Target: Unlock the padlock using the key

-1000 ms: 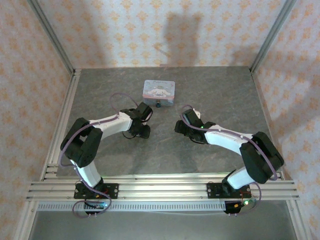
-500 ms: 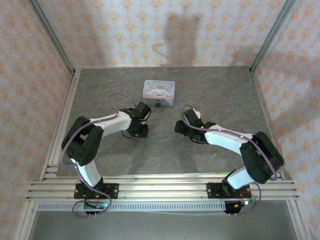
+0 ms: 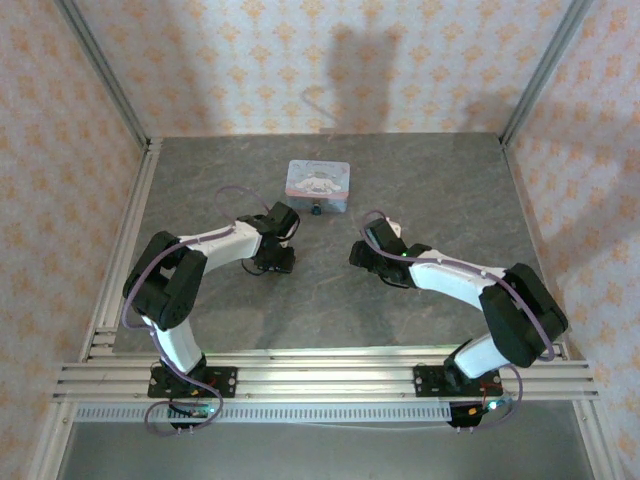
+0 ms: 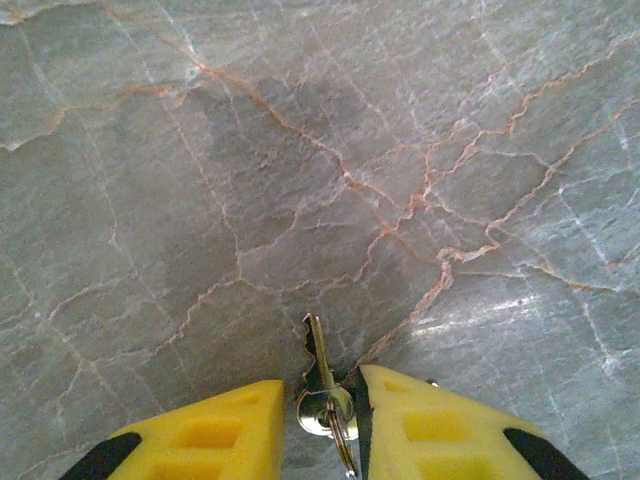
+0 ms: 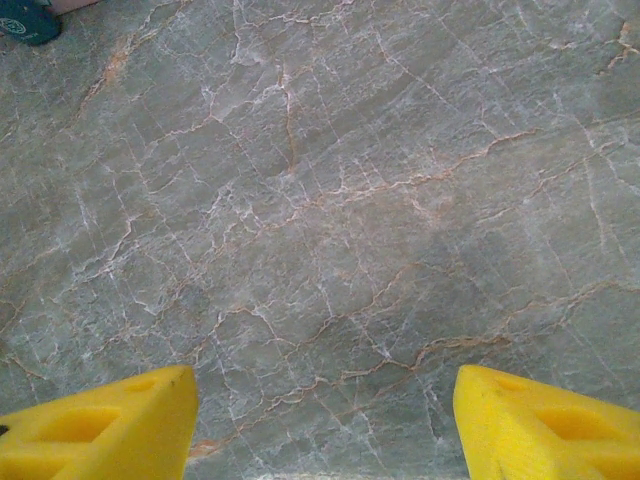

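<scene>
From the overhead camera I see the tin [image 3: 318, 180] lying flat on the grey stone tabletop [image 3: 450, 190], on the far half and about midway across. The padlock [image 3: 315, 210] is a small dark speck touching the tin's near edge. The key is too small for me to pick out from up there.

The left wrist camera gives me what the overhead cannot. The key [image 4: 318, 355] lies flat on the tabletop, blade pointing away from the camera, with a thin ring [image 4: 330, 420] through its head. The left hand [image 4: 322, 385] has its yellow fingers [image 4: 220, 430] drawn close on either side of the key's head. I cannot tell whether they are pinching it or just flanking it. Overhead, that hand [image 3: 274, 260] sits on the near side of the tin, a little to its left.

The right wrist camera shows the right hand [image 5: 325, 385] spread wide over bare stone with nothing between its fingers. The padlock [image 5: 28, 20] sits in that view's top left corner. Overhead, this hand [image 3: 362, 255] is near the tin, on its near right.

Patterned walls close three sides and a metal rail [image 3: 120, 250] runs along the left edge, well apart from the tin. Bare tabletop lies open to the tin's right and between the two hands.
</scene>
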